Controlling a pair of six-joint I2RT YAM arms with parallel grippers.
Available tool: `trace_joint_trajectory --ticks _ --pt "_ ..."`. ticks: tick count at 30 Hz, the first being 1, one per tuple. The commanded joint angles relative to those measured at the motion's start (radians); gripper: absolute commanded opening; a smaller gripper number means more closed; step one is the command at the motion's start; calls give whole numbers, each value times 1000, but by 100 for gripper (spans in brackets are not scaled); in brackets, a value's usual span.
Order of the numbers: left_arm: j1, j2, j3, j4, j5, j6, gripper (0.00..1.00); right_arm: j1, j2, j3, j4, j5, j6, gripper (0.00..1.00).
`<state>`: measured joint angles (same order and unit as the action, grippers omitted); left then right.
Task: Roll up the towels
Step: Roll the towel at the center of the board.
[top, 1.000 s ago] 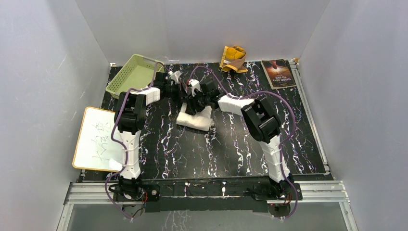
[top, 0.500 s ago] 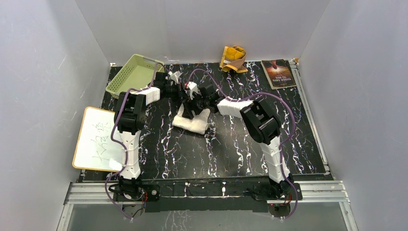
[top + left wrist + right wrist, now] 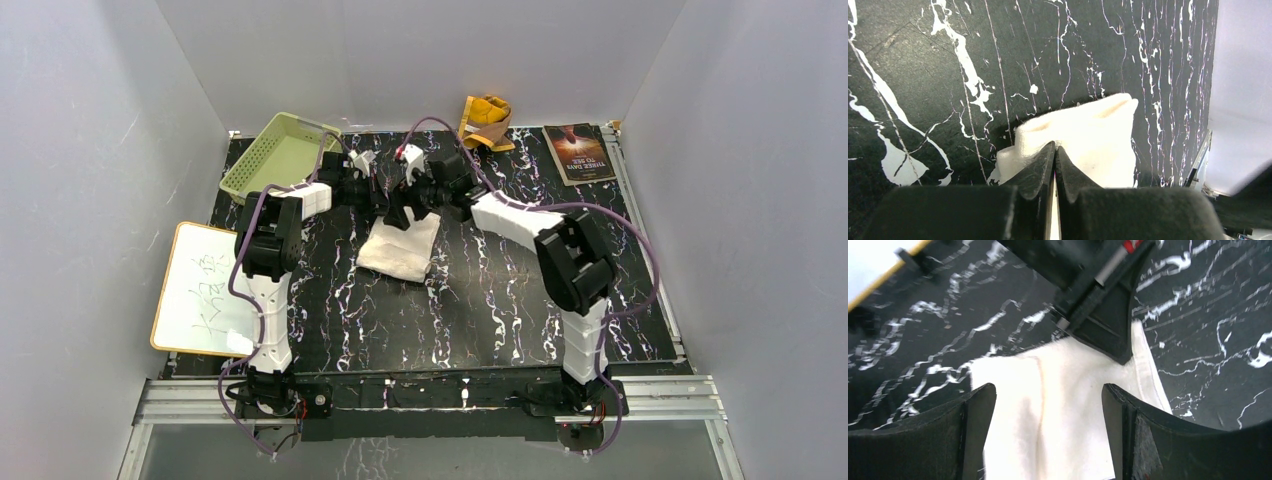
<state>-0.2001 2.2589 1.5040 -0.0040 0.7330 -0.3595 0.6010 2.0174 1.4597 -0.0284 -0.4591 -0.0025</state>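
Left tool (image 3: 1055,147): closed, its two fingers pressed together on the far edge of the cream-white towel (image 3: 402,250), with a sliver of cloth showing between them.
Right tool (image 3: 1048,392): fingers spread wide and holding nothing; it hangs over the same towel, just beside the left tool's tip.
Cream-white towel: on the surface (image 3: 480,300), left of centre and toward the far edge; it lies mostly flat, with a soft ridge running across it, and is not rolled.
Mustard-yellow towel (image 3: 485,122): bunched in a heap at the far edge, well apart from both tools.
Book (image 3: 578,152): dark cover, flat in the far right corner.
Basket (image 3: 272,158): pale green, at the far left corner.
Whiteboard (image 3: 200,295): overhanging the left edge, with writing on it.
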Motion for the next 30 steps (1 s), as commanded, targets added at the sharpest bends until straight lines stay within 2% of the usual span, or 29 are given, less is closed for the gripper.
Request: trace_joint_trajectory --ticks 1,6,13,22,30 --pt "-5 22 -68 -166 -107 48 3 -2 -99 -24 -34 -155 -35 76" --pt "-2 25 -68 -166 -105 48 3 0 -76 -64 -78 -250 -59 73" --pt "-2 21 -78 -159 -99 44 3 11 22 -13 -160 -323 -97 72" --pt "0 28 -86 -153 -96 44 4 53 81 -12 -168 -336 -102 67" --pt "2 36 -92 -146 -97 35 4 98 92 -23 -139 -360 -79 58"
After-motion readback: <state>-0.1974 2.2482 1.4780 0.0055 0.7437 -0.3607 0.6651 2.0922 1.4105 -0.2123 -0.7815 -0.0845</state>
